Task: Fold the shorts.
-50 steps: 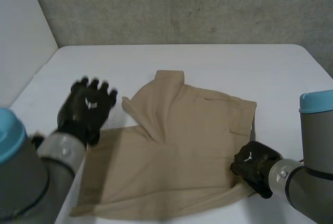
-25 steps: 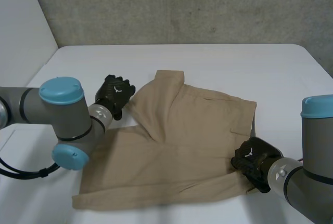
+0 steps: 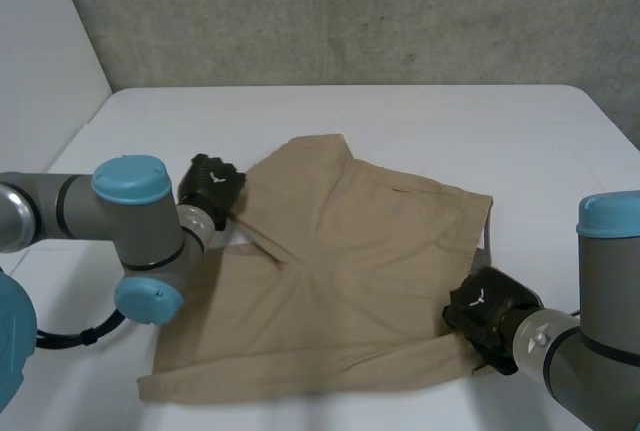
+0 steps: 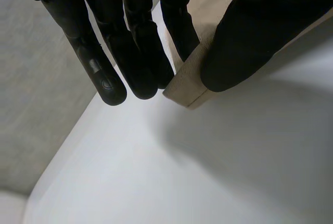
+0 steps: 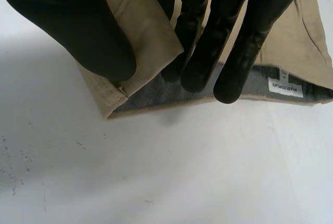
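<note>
Tan shorts (image 3: 340, 271) lie spread on the white table (image 3: 450, 121), one leg folded over toward the middle. My left hand (image 3: 212, 186) is at the shorts' far left edge. In the left wrist view its fingers (image 4: 135, 42) and thumb pinch a hemmed corner of the tan cloth (image 4: 190, 81). My right hand (image 3: 485, 313) is at the near right corner of the shorts. In the right wrist view its thumb (image 5: 78, 31) and fingers pinch the waistband corner (image 5: 140, 37), whose grey lining and white label (image 5: 285, 87) show beneath.
A grey concrete wall (image 3: 350, 11) stands behind the table. A white panel (image 3: 40, 61) closes off the left side. The table runs on below the shorts, out of the picture. Bare table lies beyond the shorts and to their right.
My left hand has swung from above the table's left side down to the shorts' far left edge and closed on the cloth corner. The folded leg has shifted slightly. The right hand has stayed put.
</note>
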Robot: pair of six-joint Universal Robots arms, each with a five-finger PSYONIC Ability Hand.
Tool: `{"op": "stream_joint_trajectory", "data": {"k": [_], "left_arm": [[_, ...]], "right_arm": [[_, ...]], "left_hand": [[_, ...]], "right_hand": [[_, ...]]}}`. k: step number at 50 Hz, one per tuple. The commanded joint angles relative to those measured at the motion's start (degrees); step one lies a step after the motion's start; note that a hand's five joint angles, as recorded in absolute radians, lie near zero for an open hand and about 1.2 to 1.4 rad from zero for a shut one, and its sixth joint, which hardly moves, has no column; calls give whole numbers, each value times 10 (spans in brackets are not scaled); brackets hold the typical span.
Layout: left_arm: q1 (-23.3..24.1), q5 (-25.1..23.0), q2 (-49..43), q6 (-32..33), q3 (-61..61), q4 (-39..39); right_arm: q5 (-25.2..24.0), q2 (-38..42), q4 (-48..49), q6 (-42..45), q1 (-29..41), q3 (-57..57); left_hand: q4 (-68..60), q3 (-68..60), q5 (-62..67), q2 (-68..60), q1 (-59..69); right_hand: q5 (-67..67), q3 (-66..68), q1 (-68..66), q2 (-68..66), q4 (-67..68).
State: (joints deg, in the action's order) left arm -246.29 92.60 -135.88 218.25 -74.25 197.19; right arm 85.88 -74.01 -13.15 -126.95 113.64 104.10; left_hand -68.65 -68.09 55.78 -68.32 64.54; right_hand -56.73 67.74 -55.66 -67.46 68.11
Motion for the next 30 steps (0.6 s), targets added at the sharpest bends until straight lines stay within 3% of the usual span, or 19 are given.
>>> {"op": "stream_joint_trajectory", "data": {"k": [1, 7, 8, 9, 10, 16, 25, 30], "left_arm": [[5, 81, 20, 5, -27, -1], [22, 84, 40, 3, -52, -1], [26, 83, 41, 3, -55, -1], [31, 85, 41, 4, -59, -1], [36, 90, 43, 4, -64, 2], [37, 89, 91, 0, -83, 6], [17, 86, 256, -20, -180, -10], [25, 70, 366, -72, -260, -107]], "right_arm": [[0, -1, 2, -8, 5, 1], [0, -2, 5, -23, 7, 0], [0, -2, 5, -23, 7, 0], [0, -1, 6, -23, 7, 0], [0, -1, 7, -24, 7, 0], [0, -1, 21, -26, 4, 1], [-7, -1, 34, -95, -3, -18], [-7, 2, 35, -114, -9, -24]], "left_hand": [[-113, -119, 142, -117, 155], [-82, -88, 111, -85, 123], [73, 68, -44, 70, -32], [369, 364, -341, 366, -328], [497, 492, -469, 494, -456], [557, 552, -529, 554, -516], [453, 448, -425, 450, -412], [425, 419, -396, 421, -383]], "right_hand": [[-133, 123, -243, -125, 119], [-133, 123, -243, -125, 119], [-133, 123, -243, -125, 119], [-133, 123, -243, -125, 119], [-133, 123, -243, -125, 119], [-133, 123, -243, -125, 119], [-133, 123, -243, -125, 119], [-133, 123, -243, -125, 119]]}}
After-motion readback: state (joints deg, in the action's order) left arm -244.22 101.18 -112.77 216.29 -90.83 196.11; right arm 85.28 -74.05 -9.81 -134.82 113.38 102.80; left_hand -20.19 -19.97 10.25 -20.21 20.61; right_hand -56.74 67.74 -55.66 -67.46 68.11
